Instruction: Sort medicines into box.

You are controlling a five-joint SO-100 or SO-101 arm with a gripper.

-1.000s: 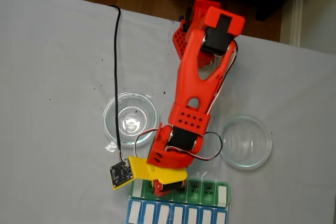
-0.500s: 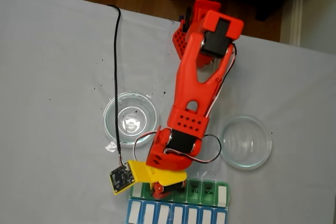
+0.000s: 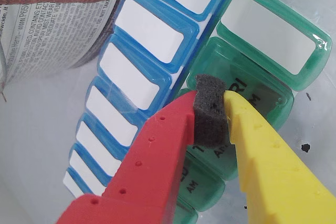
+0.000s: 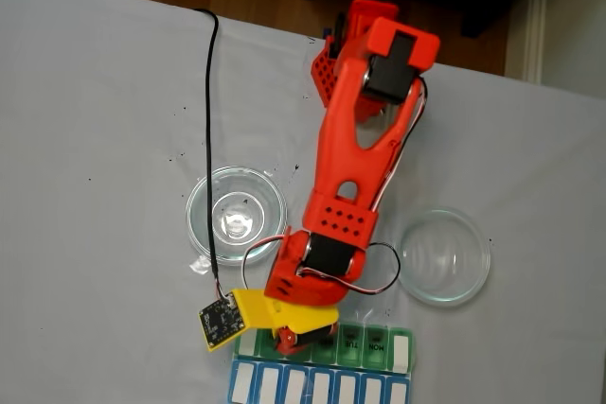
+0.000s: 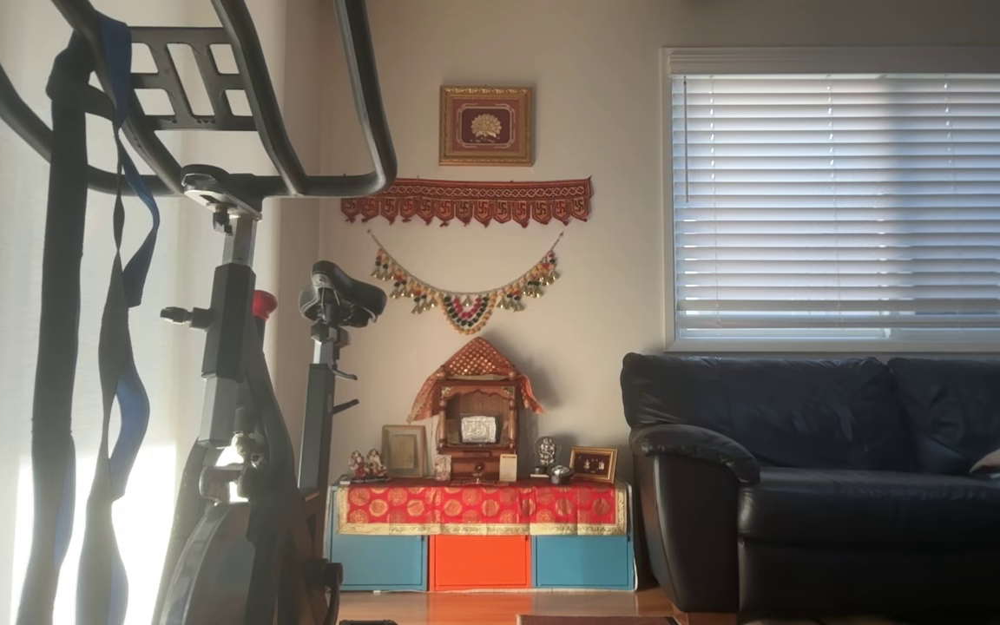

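Observation:
In the wrist view my gripper (image 3: pixel 212 95) is shut, its red and yellow fingers pressed onto a dark foam pad (image 3: pixel 210 114). It hovers just above the green-lidded box (image 3: pixel 265 32), over closed day-labelled lids. In the fixed view the gripper (image 4: pixel 290 338) sits over the left part of the box (image 4: pixel 379 343) at the table's near edge. No medicines are in view; whether one is pinched behind the foam is hidden.
A blue-lidded organizer row (image 4: pixel 322 387) lies right beside the box, nearer the table edge. Two clear round dishes (image 4: pixel 236 215) (image 4: pixel 444 256) stand either side of the arm. A bottle with a printed label (image 3: pixel 58 19) stands close beyond the blue row.
The wrist with its yellow camera mount has shifted very slightly toward the organizer; nothing else has moved.

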